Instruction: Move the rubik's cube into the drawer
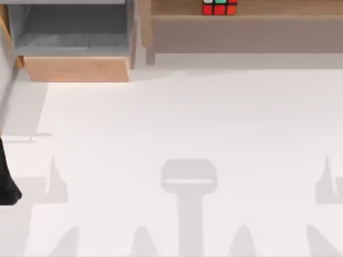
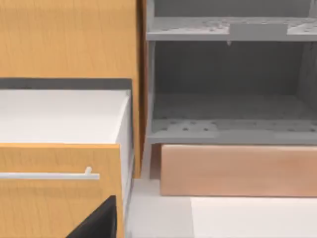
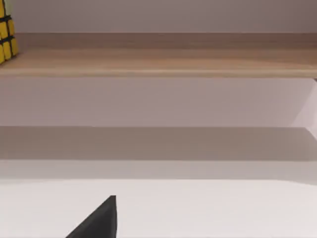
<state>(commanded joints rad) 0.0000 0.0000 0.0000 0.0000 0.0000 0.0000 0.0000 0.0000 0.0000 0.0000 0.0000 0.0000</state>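
Note:
The rubik's cube [image 1: 219,6] sits on the long wooden shelf [image 1: 246,24] at the table's far edge, right of the middle. Its yellow stickers [image 3: 6,30] show in the right wrist view. The drawer [image 1: 75,68] stands pulled out at the far left, with its orange front panel [image 2: 237,171] facing the table and a white inside. My left arm [image 1: 8,182] is a dark shape at the left edge, far from the cube. A black part of my left gripper [image 2: 99,223] faces the drawer. A black part of my right gripper [image 3: 99,220] faces the shelf.
In the left wrist view the drawer's orange wooden front [image 2: 54,198] with a white bar handle [image 2: 49,175] stands beside a grey shelf cabinet. The white table [image 1: 182,128] spreads out in front of shelf and drawer, with grey shadows of the arms on it.

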